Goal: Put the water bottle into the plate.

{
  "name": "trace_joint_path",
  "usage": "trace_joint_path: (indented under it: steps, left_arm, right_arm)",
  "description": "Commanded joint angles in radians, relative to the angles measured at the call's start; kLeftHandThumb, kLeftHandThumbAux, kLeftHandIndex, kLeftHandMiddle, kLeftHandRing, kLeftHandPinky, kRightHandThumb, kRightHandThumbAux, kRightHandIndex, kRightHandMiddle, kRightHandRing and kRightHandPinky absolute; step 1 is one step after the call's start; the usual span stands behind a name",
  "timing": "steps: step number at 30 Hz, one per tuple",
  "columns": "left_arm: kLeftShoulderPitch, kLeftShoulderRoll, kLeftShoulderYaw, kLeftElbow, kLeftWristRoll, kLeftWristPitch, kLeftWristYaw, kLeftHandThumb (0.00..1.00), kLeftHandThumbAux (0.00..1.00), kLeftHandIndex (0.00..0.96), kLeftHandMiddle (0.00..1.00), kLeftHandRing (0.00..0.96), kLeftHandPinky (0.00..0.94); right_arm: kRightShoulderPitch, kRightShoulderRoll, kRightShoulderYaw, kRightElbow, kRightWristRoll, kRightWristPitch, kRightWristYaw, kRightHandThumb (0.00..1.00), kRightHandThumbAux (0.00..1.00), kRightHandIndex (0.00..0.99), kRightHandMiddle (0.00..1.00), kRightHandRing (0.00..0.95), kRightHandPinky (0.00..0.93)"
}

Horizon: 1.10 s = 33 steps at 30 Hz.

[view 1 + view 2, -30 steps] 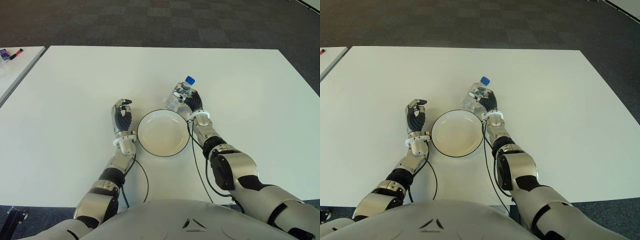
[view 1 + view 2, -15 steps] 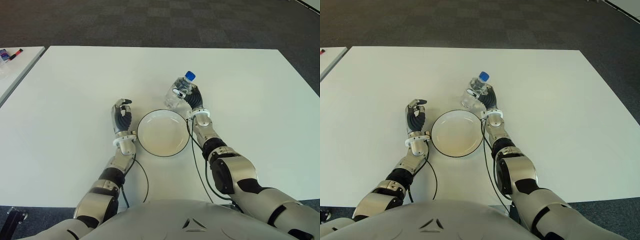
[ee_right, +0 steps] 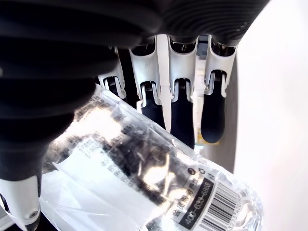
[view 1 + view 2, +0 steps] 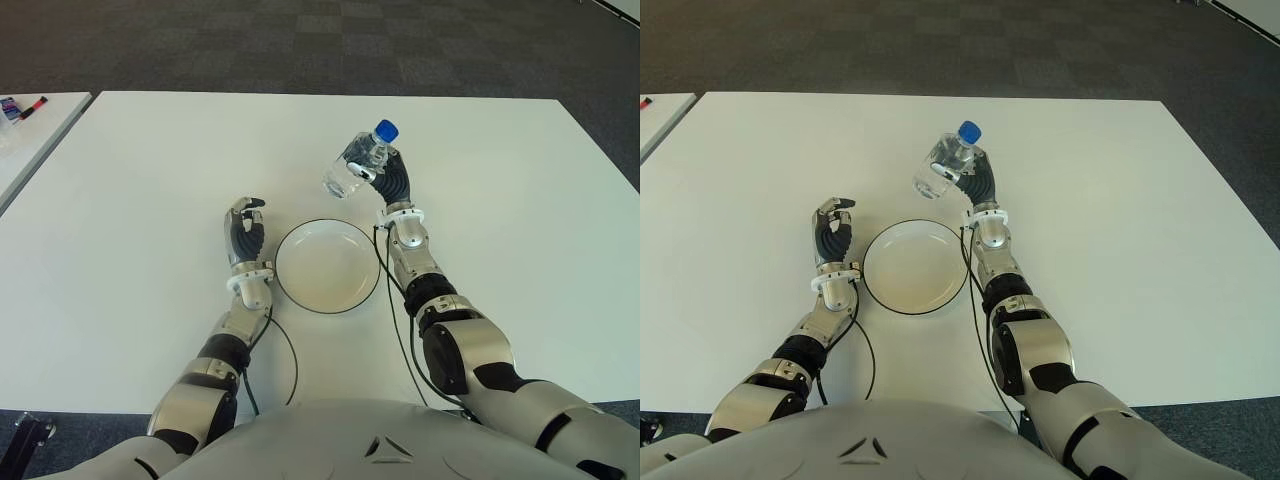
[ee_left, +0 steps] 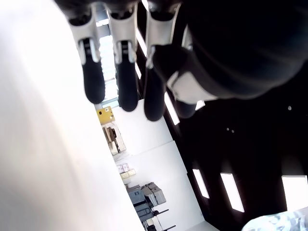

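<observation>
My right hand [image 4: 390,180] grips the tilted water bottle [image 4: 355,167] in the air beyond the plate [image 4: 327,298], left hand [image 4: 244,236] empty and curled beside it; set down slanted, it could topple and roll off the rim.

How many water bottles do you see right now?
1. The water bottle is tilted in the right hand, lifted beyond the plate on the white table. The left hand holds nothing, left of the plate.
</observation>
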Motion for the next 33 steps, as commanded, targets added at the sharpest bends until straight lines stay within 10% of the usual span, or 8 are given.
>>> trace_joint_path:
  steps: [1,33]
  left_arm:
    - [0.017,0.010,-0.002,0.028,-0.002,0.012,-0.005,0.841,0.675,0.470,0.411,0.345,0.381]
    - [0.011,0.006,0.000,0.039,-0.017,0.006,-0.019,0.842,0.674,0.468,0.416,0.355,0.385]
  right_arm:
    - [0.039,0.009,0.004,-0.074,0.019,-0.012,0.006,0.858,0.674,0.406,0.537,0.876,0.854]
    - [0.170,0.013,0.049,-0.352,-0.011,0.067,0.012,0.858,0.673,0.408,0.537,0.880,0.858]
